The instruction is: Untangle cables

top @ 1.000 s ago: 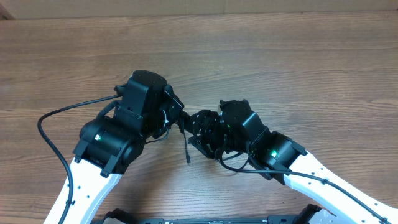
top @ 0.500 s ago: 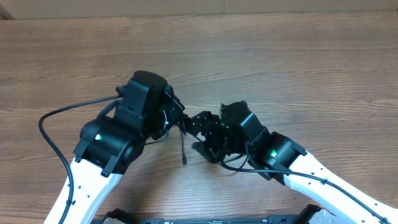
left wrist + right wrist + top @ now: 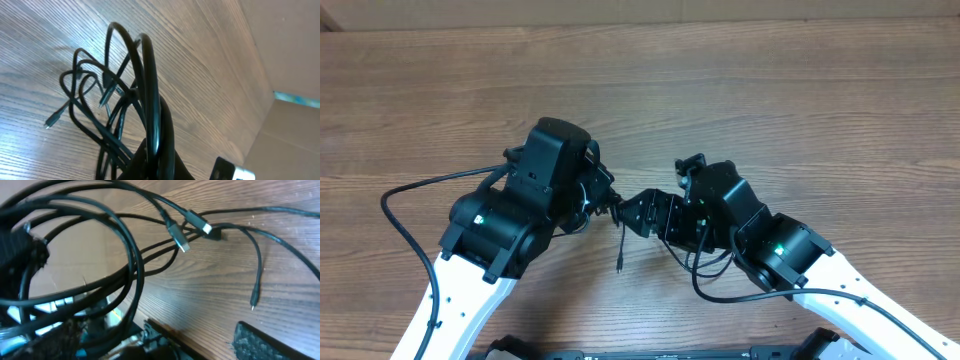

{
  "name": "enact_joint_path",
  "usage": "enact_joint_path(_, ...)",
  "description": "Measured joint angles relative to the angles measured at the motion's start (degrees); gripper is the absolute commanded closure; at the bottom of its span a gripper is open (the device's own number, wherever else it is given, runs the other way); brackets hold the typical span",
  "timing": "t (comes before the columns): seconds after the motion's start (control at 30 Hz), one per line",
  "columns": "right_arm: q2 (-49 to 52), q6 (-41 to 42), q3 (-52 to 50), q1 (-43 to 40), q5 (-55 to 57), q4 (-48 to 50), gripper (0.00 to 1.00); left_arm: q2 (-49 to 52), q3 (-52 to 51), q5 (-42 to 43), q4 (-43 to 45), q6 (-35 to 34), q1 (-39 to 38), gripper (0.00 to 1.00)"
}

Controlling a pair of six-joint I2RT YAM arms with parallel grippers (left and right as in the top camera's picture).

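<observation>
The cables [image 3: 107,95] are a tangle of thin black loops with small plug ends. They hang over the wooden table from my left gripper [image 3: 156,160], which is shut on the bundle. Overhead, that gripper [image 3: 607,200] sits at mid-table, and one cord [image 3: 619,245] trails from it toward the front edge. My right gripper [image 3: 645,213] is just right of it, its jaws wide apart. In the right wrist view the loops [image 3: 131,265] hang across the frame, with two plugs [image 3: 178,236] and a thin tip [image 3: 254,301] over the table. One finger pad [image 3: 270,342] shows with nothing against it.
The left arm's thick black cable [image 3: 400,215] curves over the table on the left. The right arm's own cable [image 3: 710,285] loops beside it. A cardboard wall [image 3: 295,80] stands past the table's far edge.
My right gripper has opened wide and its arm has shifted right. The dangling cord has swung a little. The left gripper has stayed shut on the bundle.
</observation>
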Motion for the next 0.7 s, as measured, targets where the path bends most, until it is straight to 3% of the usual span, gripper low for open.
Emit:
enact_joint_path(0.4,0.02,-8.33,0.00,-0.07,-1.88,2.36,0.01,0.00,0.00,3.80,-0.81,0.04,0.04,0.96)
enact_joint_path(0.6,-4.26,-16.24,0.00,-2.23,0.83,-6.60,0.01,0.50,0.00,4.00,-0.98,0.00,-0.02,0.96)
enact_joint_path(0.7,-11.69,-21.35,0.00,-3.50,3.69,-10.86,0.11,0.55,0.00,4.00,-0.87,-0.04,-0.02,0.96)
